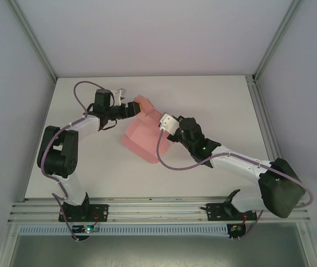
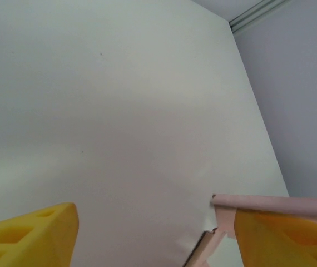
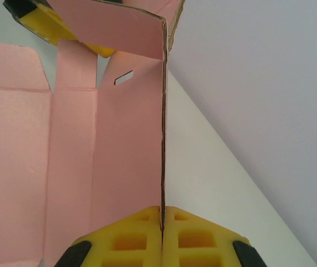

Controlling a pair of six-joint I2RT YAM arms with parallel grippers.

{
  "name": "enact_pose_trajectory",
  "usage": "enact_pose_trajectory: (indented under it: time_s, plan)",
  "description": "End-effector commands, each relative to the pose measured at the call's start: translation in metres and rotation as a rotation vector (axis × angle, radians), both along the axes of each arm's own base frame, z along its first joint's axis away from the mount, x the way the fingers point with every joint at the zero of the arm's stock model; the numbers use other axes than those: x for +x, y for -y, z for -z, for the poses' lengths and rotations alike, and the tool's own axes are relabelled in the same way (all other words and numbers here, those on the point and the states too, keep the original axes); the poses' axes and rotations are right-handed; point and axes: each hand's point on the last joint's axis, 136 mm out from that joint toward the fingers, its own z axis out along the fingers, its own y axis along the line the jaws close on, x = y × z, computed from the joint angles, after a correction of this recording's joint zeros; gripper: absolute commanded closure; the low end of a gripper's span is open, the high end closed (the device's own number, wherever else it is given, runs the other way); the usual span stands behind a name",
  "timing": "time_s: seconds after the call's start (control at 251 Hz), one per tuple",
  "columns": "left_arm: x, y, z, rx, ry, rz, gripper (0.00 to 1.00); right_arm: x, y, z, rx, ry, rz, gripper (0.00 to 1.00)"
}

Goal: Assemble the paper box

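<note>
Right wrist view: the right jaws are pressed shut on the upright edge of the pink thin-card die-cut paper box (image 3: 72,167), which sits part-folded mid-way across the white surface (image 1: 203,94). The left jaws stand wide apart, one yellow finger (image 2: 281,236) touching a raised flap.

Left arm (image 1: 58,153), right arm (image 1: 247,167): black joints, white links; mauve cable (image 1: 82,84) along each; finger pads (image 3: 130,236) yellow (square hollow cells); green light (image 1: 203,148) on right
</note>
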Motion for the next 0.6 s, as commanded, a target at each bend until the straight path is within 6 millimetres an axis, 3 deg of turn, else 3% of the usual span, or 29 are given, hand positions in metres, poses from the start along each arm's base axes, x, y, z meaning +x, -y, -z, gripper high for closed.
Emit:
enact_pose_trajectory:
  time_s: [0.0,0.176,0.315,0.595]
  plan:
    - [0.007,0.008,-0.012,-0.025,0.021,0.025,0.35,-0.004,-0.001,-0.004,0.029,-0.01,-0.011,1.0]
    - [-0.016,0.027,-0.015,-0.05,0.056,0.149,0.43,0.003,0.004,-0.001,0.001,-0.015,0.031,1.0]
    - [-0.029,0.027,-0.008,0.011,0.034,0.16,0.51,0.006,0.006,0.001,-0.002,-0.019,0.054,1.0]
    - [-0.052,0.032,0.008,0.167,0.027,0.168,0.55,0.018,0.019,0.009,-0.006,-0.041,0.131,1.0]
